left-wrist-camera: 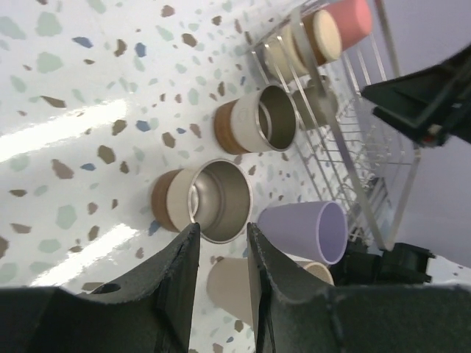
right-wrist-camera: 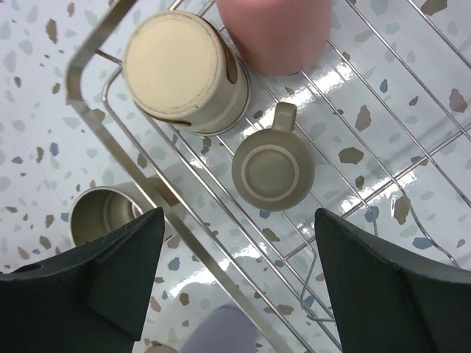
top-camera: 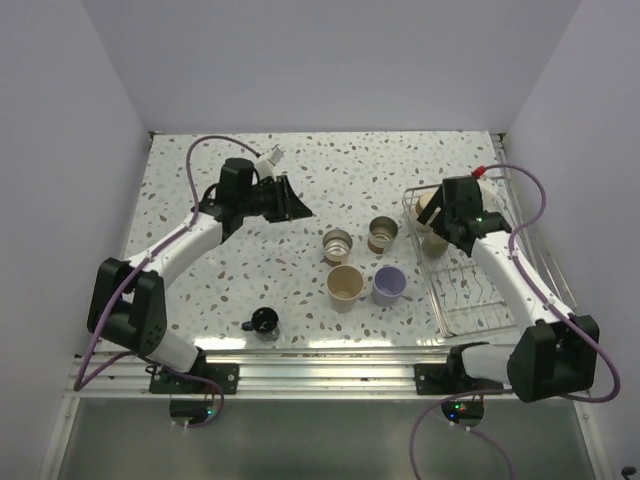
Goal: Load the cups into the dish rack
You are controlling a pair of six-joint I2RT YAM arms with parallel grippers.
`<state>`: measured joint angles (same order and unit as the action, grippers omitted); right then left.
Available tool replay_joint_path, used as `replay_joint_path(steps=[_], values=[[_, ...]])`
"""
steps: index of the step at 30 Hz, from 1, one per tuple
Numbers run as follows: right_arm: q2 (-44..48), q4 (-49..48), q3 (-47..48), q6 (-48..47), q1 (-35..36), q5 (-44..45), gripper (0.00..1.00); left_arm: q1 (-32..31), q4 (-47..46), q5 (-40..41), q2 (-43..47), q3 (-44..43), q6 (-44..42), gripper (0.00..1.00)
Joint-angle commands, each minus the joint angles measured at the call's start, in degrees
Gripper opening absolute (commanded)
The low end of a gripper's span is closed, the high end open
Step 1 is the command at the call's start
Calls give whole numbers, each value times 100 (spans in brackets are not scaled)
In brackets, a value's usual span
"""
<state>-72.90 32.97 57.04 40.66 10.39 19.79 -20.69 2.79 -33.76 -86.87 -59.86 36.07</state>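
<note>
Dish rack (top-camera: 466,292) sits on the right side of the speckled table (top-camera: 200,180), long side running near to far. Three cups are in its far end, all bottom-up in the right wrist view:
- a beige cup (right-wrist-camera: 184,70) in the corner
- a red-pink cup (right-wrist-camera: 281,29) just beside it
- a small taupe mug (right-wrist-camera: 274,168) with a handle, apart from both

Right gripper (right-wrist-camera: 239,220) hangs over that end of the rack. Its fingers (right-wrist-camera: 110,272) are spread wide with nothing between them.

Five cups are on the table, left of the rack:
- Steel cup (top-camera: 338,243) and second steel cup (top-camera: 383,235) stand side by side; both have a brown band at the base in the left wrist view.
- Nearer the arms are a tan cup (top-camera: 344,287) and a lavender cup (top-camera: 389,285), close together, mouths up.
- Dark blue cup (top-camera: 264,322) with a handle sits alone near the front edge, well apart from the others – cannot tell if it is upright.

Left gripper (top-camera: 292,205) is out over the table centre-left, pointing toward the cup group and apart from every cup. Its fingers (left-wrist-camera: 184,254) are narrow – a slim gap, holding nothing. In its wrist view the nearer steel cup shows just beyond the fingertips, with the rack behind.
</note>
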Motion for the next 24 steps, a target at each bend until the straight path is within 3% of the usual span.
replay_joint_path(steps=[1,4,11,17,24], values=[[452,411,527,-120,7,-116,86,-163,1099,738,-215,-666,-759,36],[812,719,896,-103,7,-274,86,-391,1724,1204,-497,-1009,-1049,36],[1349,1676,1678,-68,15,-801,88,-761,3964,3354,-236,-1634,-1173,39],[1630,2037,1749,-94,7,-960,90,-867,5045,3403,1039,-1055,-796,46],[1665,1880,1557,-155,7,-1241,90,-1270,5364,2858,2006,-45,-347,46]])
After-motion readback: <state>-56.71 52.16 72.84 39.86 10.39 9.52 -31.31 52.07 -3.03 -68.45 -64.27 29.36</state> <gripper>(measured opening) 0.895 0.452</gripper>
